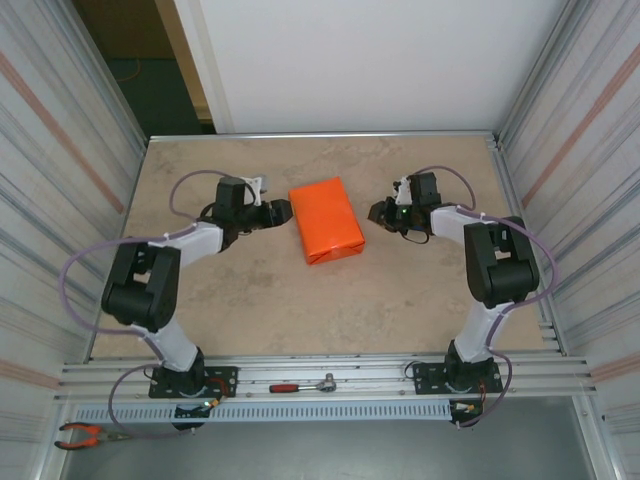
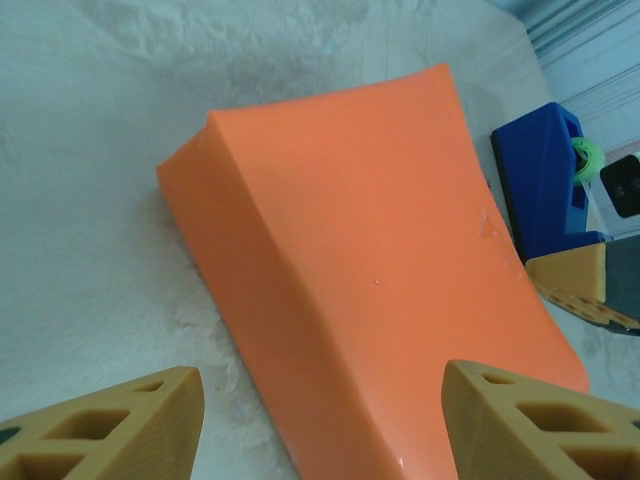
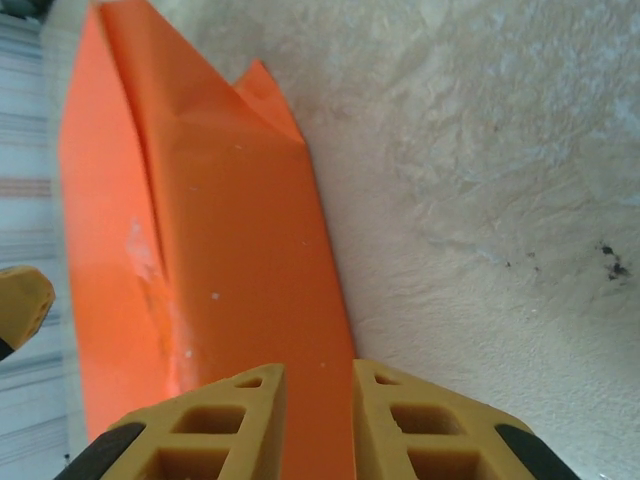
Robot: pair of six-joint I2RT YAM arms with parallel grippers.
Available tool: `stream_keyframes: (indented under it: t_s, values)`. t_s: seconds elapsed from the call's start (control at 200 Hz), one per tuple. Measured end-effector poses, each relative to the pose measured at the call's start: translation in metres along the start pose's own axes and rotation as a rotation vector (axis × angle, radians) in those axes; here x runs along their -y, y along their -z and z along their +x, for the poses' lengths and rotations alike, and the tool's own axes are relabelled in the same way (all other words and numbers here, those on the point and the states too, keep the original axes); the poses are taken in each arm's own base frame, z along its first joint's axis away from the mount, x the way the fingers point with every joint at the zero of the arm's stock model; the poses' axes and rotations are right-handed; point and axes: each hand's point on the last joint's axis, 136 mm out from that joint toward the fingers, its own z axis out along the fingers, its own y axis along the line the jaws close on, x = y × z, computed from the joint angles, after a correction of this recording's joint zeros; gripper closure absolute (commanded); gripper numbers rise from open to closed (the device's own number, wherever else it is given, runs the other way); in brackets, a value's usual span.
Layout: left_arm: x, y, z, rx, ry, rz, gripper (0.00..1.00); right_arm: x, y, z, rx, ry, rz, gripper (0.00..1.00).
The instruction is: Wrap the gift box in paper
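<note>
The orange paper (image 1: 326, 220) is folded around the gift box into a closed block in the middle of the table; the gift box itself is hidden inside. My left gripper (image 1: 283, 211) is low at the block's left side, open, its yellow fingers straddling the near edge of the paper (image 2: 370, 280) without touching it. My right gripper (image 1: 378, 212) is just off the block's right side, jaws a narrow gap apart with nothing between them. In the right wrist view the paper (image 3: 230, 250) shows a folded seam and a small flap at the far end, and my right gripper (image 3: 318, 372) points along its long edge.
A red-handled tool (image 1: 300, 385) lies on the front rail and orange-handled pliers (image 1: 85, 435) lie at the near left. Ribbed walls (image 1: 60, 150) close in both sides. Bare beige table (image 1: 330, 310) lies in front of the block.
</note>
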Motion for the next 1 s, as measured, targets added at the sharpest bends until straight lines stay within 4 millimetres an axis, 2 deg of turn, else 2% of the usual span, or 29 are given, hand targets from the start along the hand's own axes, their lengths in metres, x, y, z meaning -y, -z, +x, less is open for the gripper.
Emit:
stream_keyframes:
  t_s: [0.14, 0.301, 0.516, 0.561, 0.606, 0.686, 0.772, 0.902, 1.002]
  values:
    - [0.003, -0.018, 0.007, -0.06, 0.032, 0.024, 0.36, -0.008, -0.009, 0.016, -0.036, 0.021, 0.008, 0.78]
    - [0.02, -0.029, 0.019, -0.101, 0.017, 0.051, 0.36, -0.019, -0.013, 0.038, -0.064, 0.055, 0.011, 0.79]
    - [0.029, -0.025, 0.034, -0.108, 0.03, 0.105, 0.37, -0.021, 0.004, 0.081, -0.087, 0.048, 0.011, 0.78]
    - [0.03, -0.02, 0.041, -0.115, 0.038, 0.118, 0.36, -0.021, 0.008, 0.089, -0.087, 0.049, 0.01, 0.76]
    - [0.032, -0.015, 0.05, -0.123, 0.048, 0.129, 0.36, -0.021, 0.014, 0.095, -0.085, 0.046, 0.005, 0.69]
    - [0.034, -0.002, 0.061, -0.12, 0.064, 0.138, 0.35, -0.018, 0.028, 0.093, -0.044, 0.027, 0.007, 0.52]
    - [0.037, 0.012, 0.061, -0.091, 0.07, 0.137, 0.33, -0.015, 0.044, 0.083, 0.017, 0.019, 0.006, 0.42]
    - [0.042, 0.029, 0.037, -0.014, 0.058, 0.133, 0.3, -0.013, 0.064, 0.062, 0.096, -0.005, -0.003, 0.36]
    - [0.044, 0.031, 0.021, 0.005, 0.041, 0.119, 0.27, -0.01, 0.068, 0.058, 0.108, -0.018, 0.0, 0.3]
